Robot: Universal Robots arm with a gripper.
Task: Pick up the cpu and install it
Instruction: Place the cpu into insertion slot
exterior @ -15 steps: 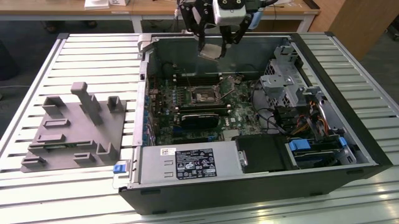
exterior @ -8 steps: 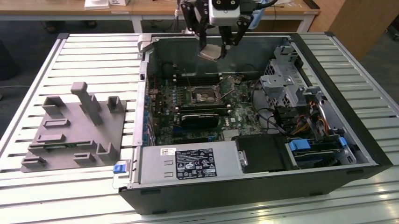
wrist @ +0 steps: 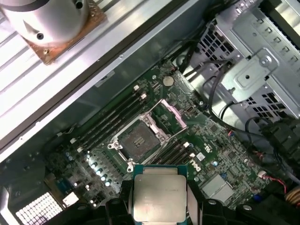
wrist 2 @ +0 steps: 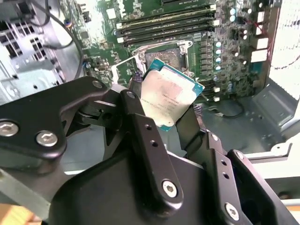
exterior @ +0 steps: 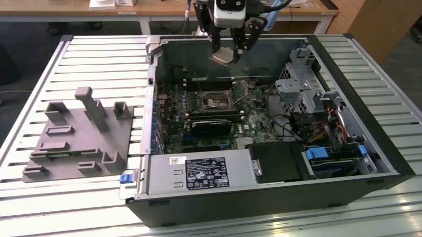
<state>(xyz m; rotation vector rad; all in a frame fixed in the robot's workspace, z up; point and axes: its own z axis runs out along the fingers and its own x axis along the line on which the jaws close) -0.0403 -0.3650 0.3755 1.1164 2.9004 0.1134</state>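
We see the gripper (exterior: 229, 49) closed on the cpu (exterior: 223, 56), holding it in the air over the open computer case (exterior: 264, 202) that lies on the slatted table (exterior: 99, 59) toward the exterior view's right; the chip hangs tilted near the far wall of the case, well apart from the board below. In the second wrist view the two black fingers (wrist 2: 140, 122) pinch the cpu (wrist 2: 169, 97) by its opposite edges, its silver-grey top plate facing the camera. In the first wrist view the cpu (wrist: 159, 197) sits between the fingertips with the socket (wrist: 138, 140) bare beneath and beyond it, its metal frame (wrist: 171, 115) swung up. Memory sticks (wrist 2: 164, 23) run beside the socket (wrist 2: 164, 56) on the green board. A grey moulded holder (exterior: 79, 138) rests on the table near its edge at the exterior view's left, just beside the case.
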